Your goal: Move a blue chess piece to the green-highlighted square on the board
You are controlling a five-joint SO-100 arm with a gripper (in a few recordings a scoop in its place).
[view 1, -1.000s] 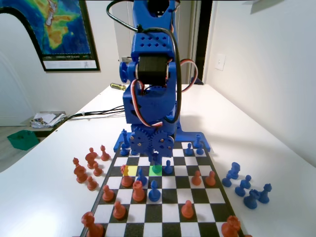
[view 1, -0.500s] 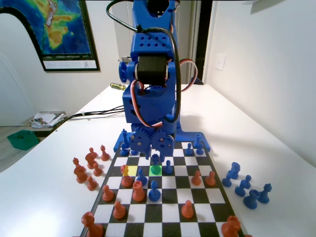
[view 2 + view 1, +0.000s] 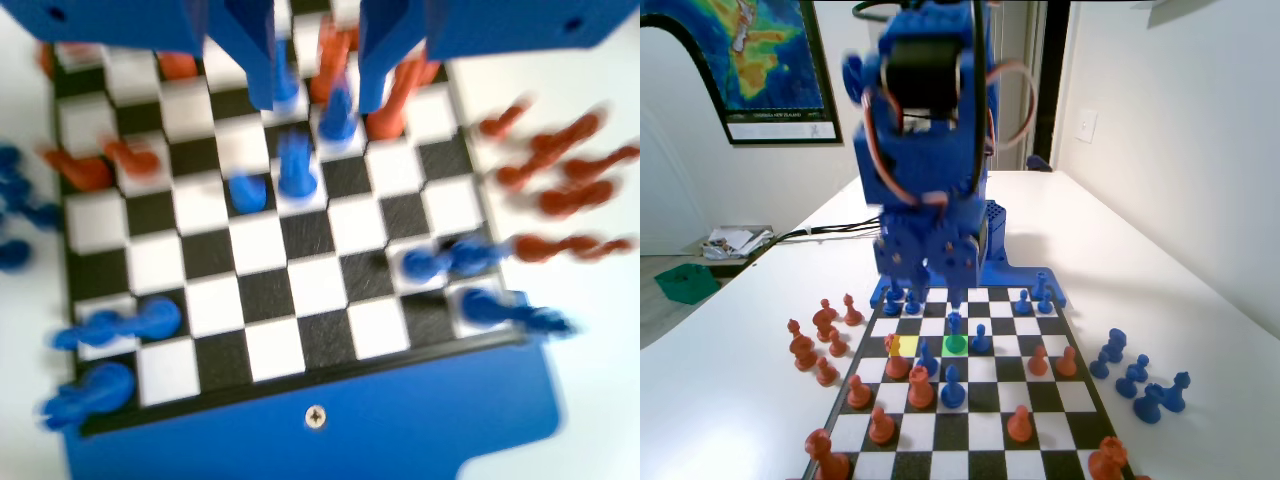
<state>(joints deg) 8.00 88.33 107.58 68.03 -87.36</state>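
The blue chess piece (image 3: 956, 326) stands upright on the green-highlighted square (image 3: 956, 345), in the third row of the board (image 3: 992, 398) from the blue arm. My gripper (image 3: 948, 290) hangs a short way above and behind it, apart from it. In the blurred wrist view the two jaws come down from the top edge with an empty gap between them, so my gripper (image 3: 318, 100) is open. The blue chess piece (image 3: 293, 170) stands on the board (image 3: 310, 285) below that gap.
A yellow square (image 3: 906, 345) lies left of the green one, with an orange piece (image 3: 897, 362) at it. Blue pawns (image 3: 980, 338) (image 3: 928, 358) (image 3: 953, 386) crowd the green square. Captured orange pieces (image 3: 815, 340) lie left of the board, captured blue ones (image 3: 1140, 385) right.
The arm has risen and is still over the board. The gripper has let go of the blue chess piece, which stays on the green-highlighted square.
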